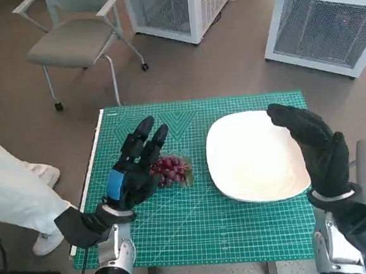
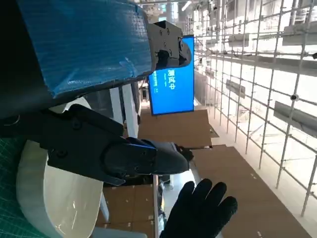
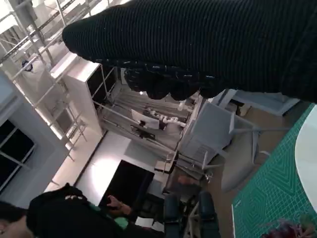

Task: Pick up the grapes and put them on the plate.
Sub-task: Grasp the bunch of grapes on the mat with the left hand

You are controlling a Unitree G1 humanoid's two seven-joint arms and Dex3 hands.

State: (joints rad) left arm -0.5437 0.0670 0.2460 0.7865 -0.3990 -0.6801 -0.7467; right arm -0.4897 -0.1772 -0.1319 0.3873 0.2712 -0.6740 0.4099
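A small bunch of dark red grapes point(image 1: 171, 169) lies on the green cutting mat point(image 1: 196, 225), just left of the white plate point(image 1: 254, 160). My left hand point(image 1: 132, 169) hovers well above the table, to the left of the grapes, fingers stretched out and apart, holding nothing. My right hand point(image 1: 314, 146) hovers over the plate's right rim, fingers extended and empty. The left wrist view shows the plate point(image 2: 49, 198) and the right hand point(image 2: 200, 213) beyond my black fingers point(image 2: 129, 156). In the right wrist view the grapes point(image 3: 290, 230) peek in at a corner near the plate point(image 3: 308, 158).
A grey chair point(image 1: 74, 41) stands on the floor beyond the table's far left. White cabinets point(image 1: 323, 21) stand at the back. A person's white-clad leg point(image 1: 9, 189) is left of the table. A person point(image 3: 59, 218) shows in the right wrist view.
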